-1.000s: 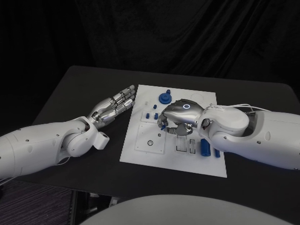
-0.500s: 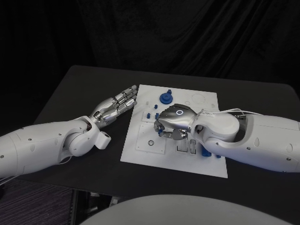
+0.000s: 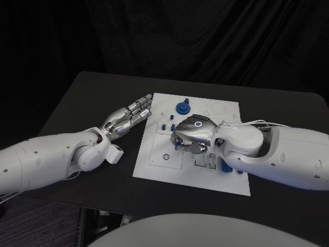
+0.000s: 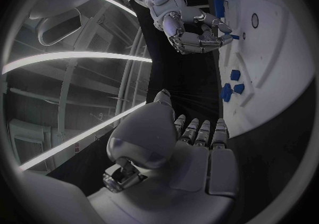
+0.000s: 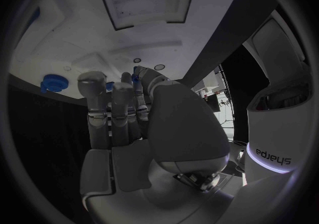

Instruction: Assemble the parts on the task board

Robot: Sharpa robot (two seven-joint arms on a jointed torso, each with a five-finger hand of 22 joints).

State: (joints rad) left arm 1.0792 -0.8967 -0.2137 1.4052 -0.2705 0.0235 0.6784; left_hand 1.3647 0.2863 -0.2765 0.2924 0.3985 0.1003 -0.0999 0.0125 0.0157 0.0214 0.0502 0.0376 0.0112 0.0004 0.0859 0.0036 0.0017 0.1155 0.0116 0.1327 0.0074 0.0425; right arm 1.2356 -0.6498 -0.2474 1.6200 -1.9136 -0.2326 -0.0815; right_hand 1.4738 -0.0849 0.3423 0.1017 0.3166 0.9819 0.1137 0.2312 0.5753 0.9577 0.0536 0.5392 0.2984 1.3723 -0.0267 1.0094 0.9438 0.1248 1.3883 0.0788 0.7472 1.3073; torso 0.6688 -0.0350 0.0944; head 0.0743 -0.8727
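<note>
black table point(image 3: 83, 98) against dark backdrop point(image 3: 209, 41)

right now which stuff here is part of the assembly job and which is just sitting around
In the job:
- white rectangular task board
- small blue peg pinched in the right silver hand
- round blue knob part standing at the board's far edge
- small blue parts on the board near the left hand

Just there:
- left silver hand, flat beside the board, holding nothing
- black table

The head view looks steeply down from above on the whole surface point(image 3: 75, 103) and task board point(image 3: 153, 167). Each wrist view sits close behind its own hand, facing along the fingers. All three share the task board.
</note>
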